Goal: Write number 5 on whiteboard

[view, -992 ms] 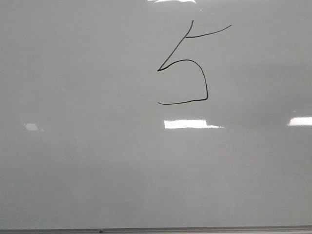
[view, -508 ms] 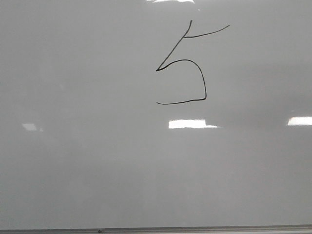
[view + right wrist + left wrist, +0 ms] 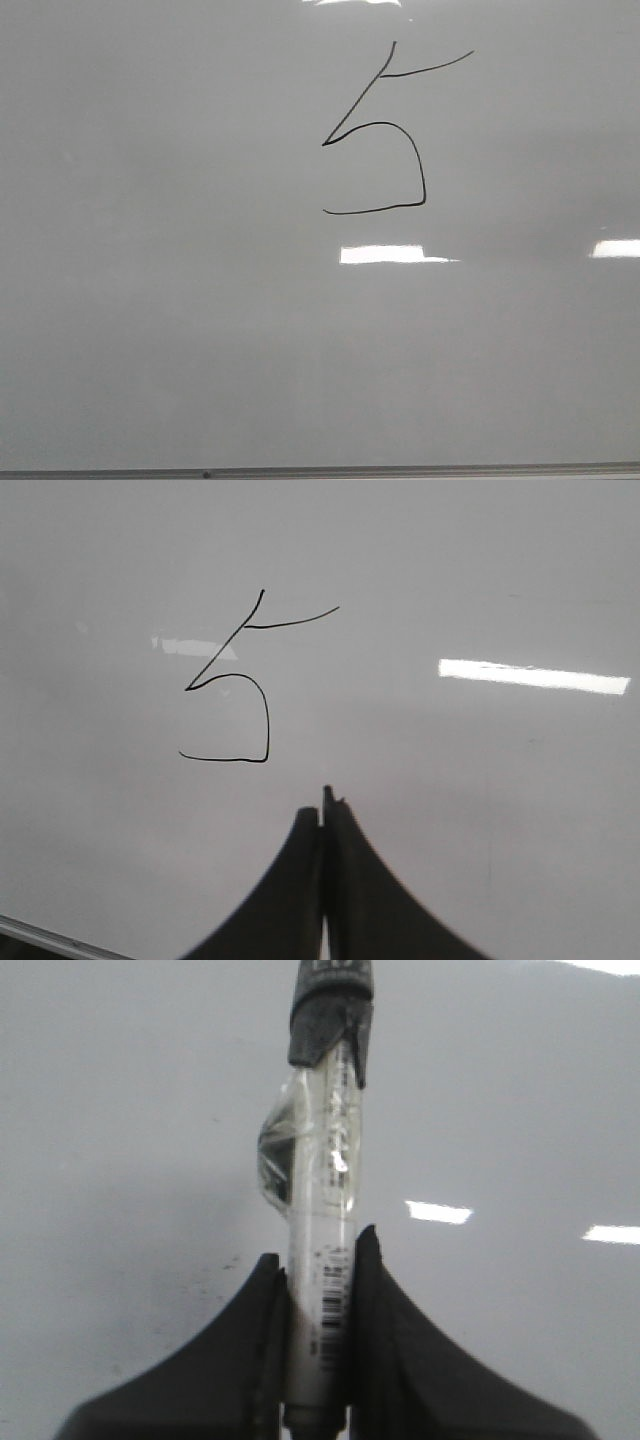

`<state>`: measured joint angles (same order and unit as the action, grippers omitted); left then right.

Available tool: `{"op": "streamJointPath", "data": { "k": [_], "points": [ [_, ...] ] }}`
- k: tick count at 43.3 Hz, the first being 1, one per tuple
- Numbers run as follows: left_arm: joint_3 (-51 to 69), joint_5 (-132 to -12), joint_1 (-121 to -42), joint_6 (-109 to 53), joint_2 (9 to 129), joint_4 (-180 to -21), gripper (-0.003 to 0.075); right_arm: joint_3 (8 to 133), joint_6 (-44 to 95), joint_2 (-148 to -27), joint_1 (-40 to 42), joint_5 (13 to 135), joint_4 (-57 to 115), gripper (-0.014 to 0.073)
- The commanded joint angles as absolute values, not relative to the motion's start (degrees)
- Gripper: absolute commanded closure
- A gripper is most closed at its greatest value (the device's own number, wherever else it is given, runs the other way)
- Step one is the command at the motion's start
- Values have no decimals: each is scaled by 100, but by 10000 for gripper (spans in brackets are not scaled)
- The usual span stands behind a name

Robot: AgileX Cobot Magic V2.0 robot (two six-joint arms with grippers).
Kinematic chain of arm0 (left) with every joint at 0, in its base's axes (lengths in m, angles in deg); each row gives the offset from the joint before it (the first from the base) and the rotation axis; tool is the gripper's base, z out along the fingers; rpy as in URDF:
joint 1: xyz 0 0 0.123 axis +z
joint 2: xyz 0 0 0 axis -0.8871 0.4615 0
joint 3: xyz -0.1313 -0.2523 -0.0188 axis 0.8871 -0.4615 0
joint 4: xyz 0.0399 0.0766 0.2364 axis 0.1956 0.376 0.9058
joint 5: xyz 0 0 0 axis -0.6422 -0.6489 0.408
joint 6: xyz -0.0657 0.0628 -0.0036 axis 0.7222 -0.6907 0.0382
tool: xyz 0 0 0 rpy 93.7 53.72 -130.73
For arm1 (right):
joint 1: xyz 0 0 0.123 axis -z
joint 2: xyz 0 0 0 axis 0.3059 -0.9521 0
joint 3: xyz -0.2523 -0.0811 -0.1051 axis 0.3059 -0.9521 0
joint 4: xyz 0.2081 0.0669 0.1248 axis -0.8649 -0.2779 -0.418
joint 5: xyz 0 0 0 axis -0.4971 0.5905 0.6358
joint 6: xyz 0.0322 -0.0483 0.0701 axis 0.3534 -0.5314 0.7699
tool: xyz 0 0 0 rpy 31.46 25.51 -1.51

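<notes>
Number 5 (image 3: 375, 130) is sitting in the upper middle of the whiteboard (image 3: 160, 330). Left gripper (image 3: 318, 1260) is clenching a marker (image 3: 325, 1210); right gripper (image 3: 326, 815) is pressing its fingers together on nothing.

An office or lab, hard to say which. Only a glossy whiteboard (image 3: 160, 330) shows, mirroring rectangular ceiling lights (image 3: 392, 254).

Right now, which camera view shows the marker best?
The left wrist view: the marker stands clamped in the left gripper, with its dark cap visible. The front view and the right wrist view show no marker at all.
</notes>
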<state>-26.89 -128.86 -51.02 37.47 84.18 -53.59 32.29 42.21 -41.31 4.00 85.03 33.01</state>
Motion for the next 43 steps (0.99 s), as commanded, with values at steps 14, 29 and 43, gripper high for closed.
{"op": "streamJointPath", "data": {
  "k": [14, 29, 43],
  "points": [
    [-1925, -14082, -4658, 5431, 9654, -4319, 741, 3394, 4192, -4183, 434, 8037, 3236, 664],
    [-1698, -14002, -4296, 5489, 10070, -3481, 741, 3394, 4192, -4183, 434, 8037, 3236, 664],
    [-1255, -13500, -4296, 4891, 10294, -3073, 740, 3394, 4192, -4183, 434, 8037, 3236, 664]
  ]
}}
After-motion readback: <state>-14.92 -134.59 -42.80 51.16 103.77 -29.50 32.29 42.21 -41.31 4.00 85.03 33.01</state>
